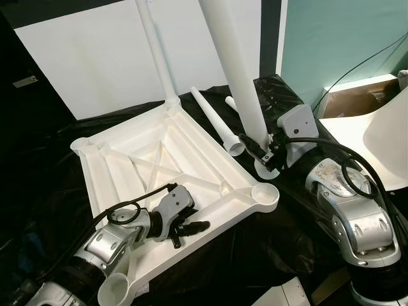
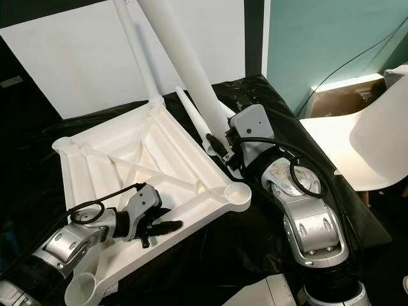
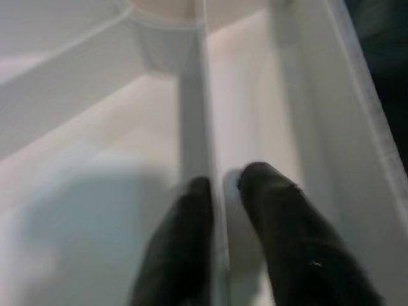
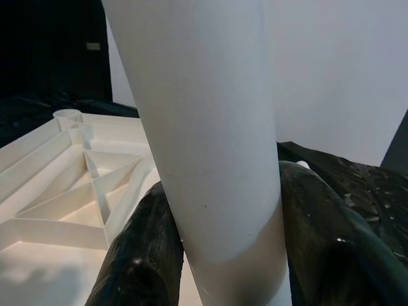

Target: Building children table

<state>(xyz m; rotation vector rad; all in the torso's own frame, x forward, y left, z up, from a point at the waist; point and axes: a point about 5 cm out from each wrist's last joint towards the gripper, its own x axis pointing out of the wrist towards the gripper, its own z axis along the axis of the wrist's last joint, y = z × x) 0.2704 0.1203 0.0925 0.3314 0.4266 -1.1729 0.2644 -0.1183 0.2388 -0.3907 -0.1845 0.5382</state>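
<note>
Upturned on black sheeting, the white tabletop [image 1: 153,159] fills the centre, one leg [image 1: 156,51] standing in its 12 o'clock corner. Right gripper [image 1: 262,148] at 3 o'clock clamps a thick leg [image 1: 236,64]. Left gripper [image 1: 188,226] at 7 o'clock pinches an inner rib [image 3: 207,159]. Loose leg [image 1: 213,121] lies at 1 o'clock

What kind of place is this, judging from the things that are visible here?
Probably a room in a home, used here for furniture assembly. A white table top lies upside down on black sheeting, one table leg already stands in it, and a white chair stands by a teal wall.
</note>
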